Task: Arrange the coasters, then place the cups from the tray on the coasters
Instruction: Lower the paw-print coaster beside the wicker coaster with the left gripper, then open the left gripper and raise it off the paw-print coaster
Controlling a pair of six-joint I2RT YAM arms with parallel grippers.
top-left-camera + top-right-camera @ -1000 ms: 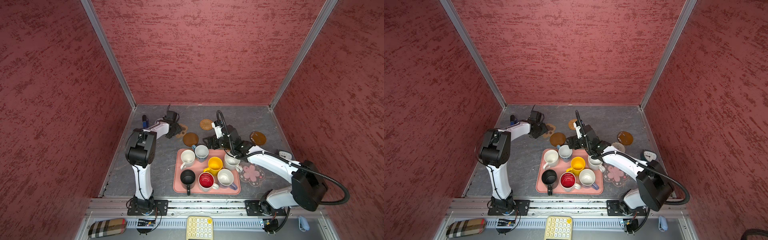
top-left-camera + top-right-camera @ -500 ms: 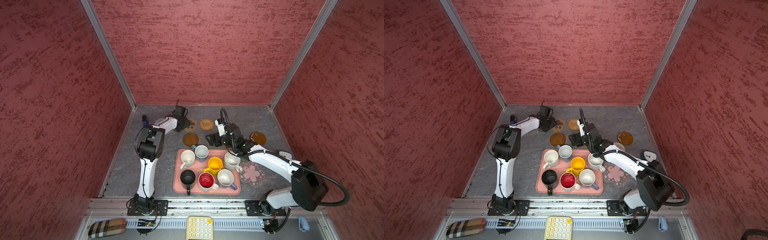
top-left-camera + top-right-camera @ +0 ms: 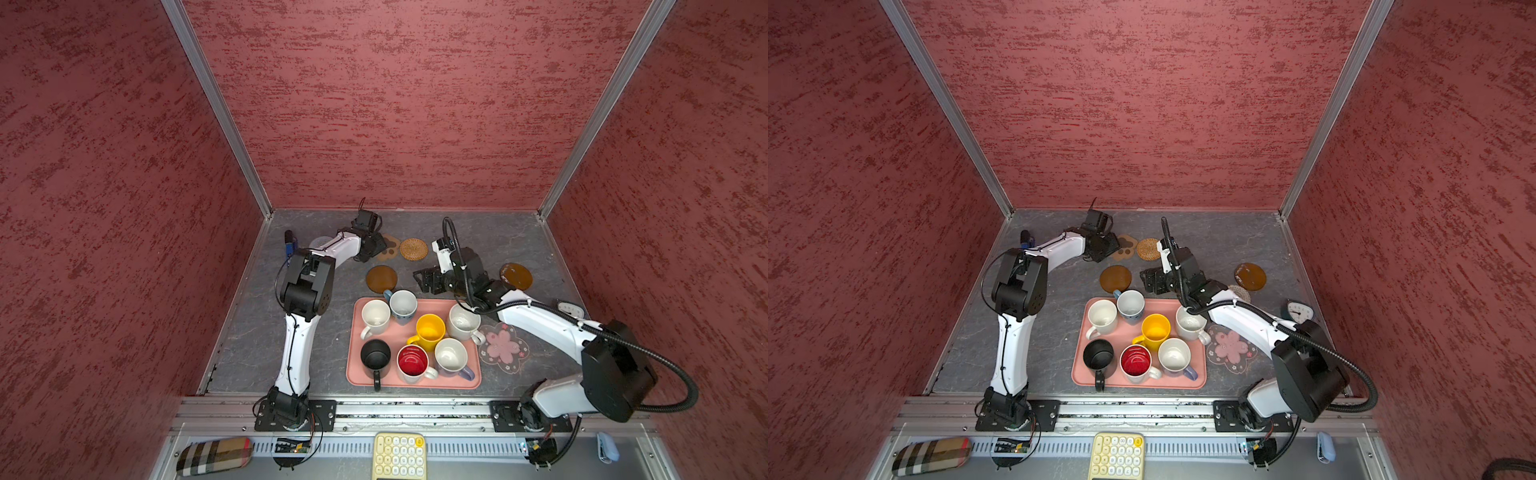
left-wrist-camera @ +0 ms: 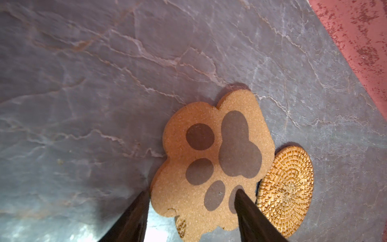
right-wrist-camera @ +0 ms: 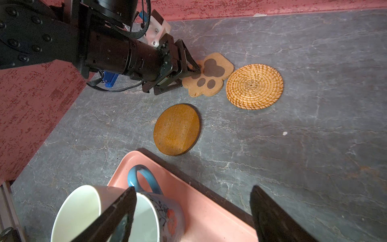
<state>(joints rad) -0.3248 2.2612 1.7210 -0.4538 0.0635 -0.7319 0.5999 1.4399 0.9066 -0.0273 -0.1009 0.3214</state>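
My left gripper (image 4: 190, 201) is open at the back, astride the tan paw coaster (image 4: 211, 159): one fingertip lies on it, the other at its edge. The paw coaster lies flat, touching the wicker coaster (image 3: 413, 248). Brown discs (image 3: 380, 278) (image 3: 516, 276) and the pink flower coaster (image 3: 503, 347) lie around the tray (image 3: 432, 302). Several cups stand on the tray, among them the blue (image 3: 403, 305), yellow (image 3: 430, 328) and black (image 3: 375, 355). My right gripper (image 5: 194, 211) hangs open over the tray's far rim beside the blue cup (image 5: 161, 215), holding nothing. A beige woven coaster (image 3: 1242, 293) peeks from under the right arm.
Red walls close in the back and both sides. A small clock (image 3: 1298, 309) sits at the right wall and a blue object (image 3: 289, 245) at the back left. A yellow keypad (image 3: 398, 455) and a plaid case (image 3: 214, 455) lie in front of the rail.
The left gripper has swept right along the back, and the paw coaster has moved with it up to the wicker one. The right gripper has barely moved.
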